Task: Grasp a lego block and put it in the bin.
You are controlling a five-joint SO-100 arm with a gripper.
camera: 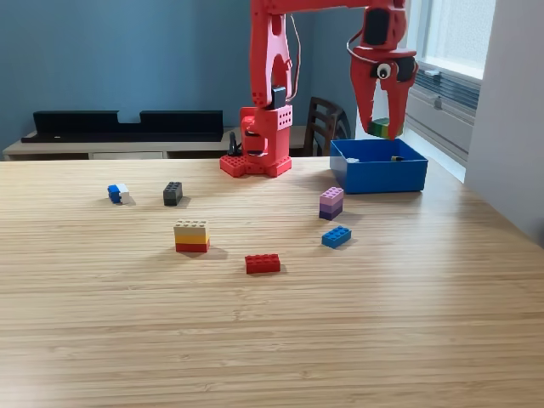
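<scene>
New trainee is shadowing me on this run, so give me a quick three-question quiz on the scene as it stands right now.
1. True or false: the gripper holds a green block above the blue bin.
2. Which loose block lies nearest the bin: A) the purple stack, B) the dark grey block, C) the red block?
3. Fill in: the yellow-and-red stack stands on the table toward the exterior view's ____ of the small blue block.

Key: 1 true; 2 A; 3 left.
</scene>
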